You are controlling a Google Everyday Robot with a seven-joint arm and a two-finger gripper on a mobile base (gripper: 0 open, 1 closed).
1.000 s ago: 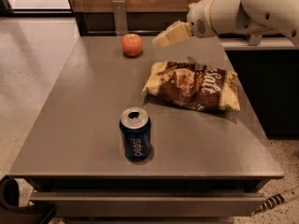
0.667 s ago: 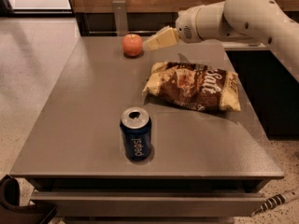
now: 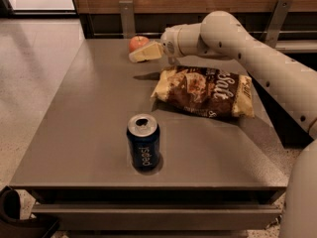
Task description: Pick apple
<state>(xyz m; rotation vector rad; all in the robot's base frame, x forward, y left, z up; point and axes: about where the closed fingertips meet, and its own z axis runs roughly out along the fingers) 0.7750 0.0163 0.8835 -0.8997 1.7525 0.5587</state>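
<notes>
The reddish-orange apple (image 3: 138, 42) sits near the far edge of the grey table (image 3: 89, 133), left of centre. My gripper (image 3: 143, 53), at the end of the white arm (image 3: 233, 38) that reaches in from the right, is right in front of the apple and hides its lower part. I cannot tell whether it touches the apple.
A brown chip bag (image 3: 205, 92) lies right of centre, just below the arm. A blue Pepsi can (image 3: 143, 143) stands upright near the front edge. A wooden wall with metal brackets (image 3: 127, 16) runs behind the table.
The arm has swung left along the far edge, bringing the gripper from right of the apple to directly in front of it. The apple, bag and can have not moved.
</notes>
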